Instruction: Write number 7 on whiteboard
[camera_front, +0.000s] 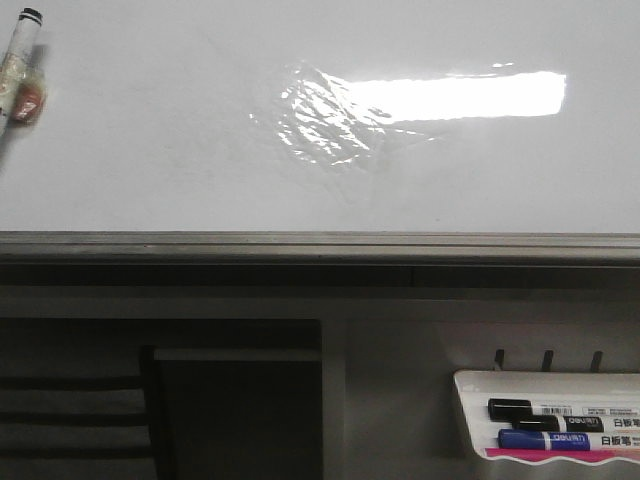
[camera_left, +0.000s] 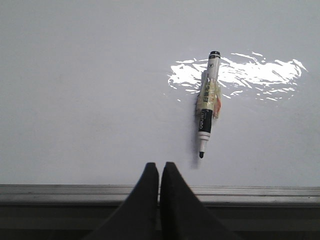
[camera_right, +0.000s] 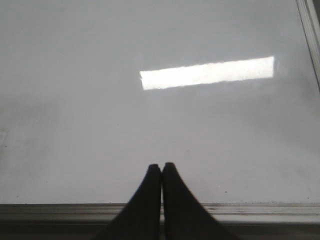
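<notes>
Where the front view looks forward, the whiteboard fills the upper field, glossy white, with a bright rectangular glare and a wrinkled shiny patch beside it. No black marker figure is visible on its surface in any view. A grey bottom rail runs along the board's lower edge. Below the rail, at the lower right, a small white marker tray holds a black marker and a blue marker, lying side by side.

On the board's far left edge in the front view, a black-capped marker lies against the surface, with a taped wrapping around its middle. The left wrist view shows the same marker with its uncapped tip pointing toward the rail.

The left hand has its fingers pressed together, holding nothing, near the marker but apart from it. The right hand is likewise pressed together and empty, over bare board just above the rail.
</notes>
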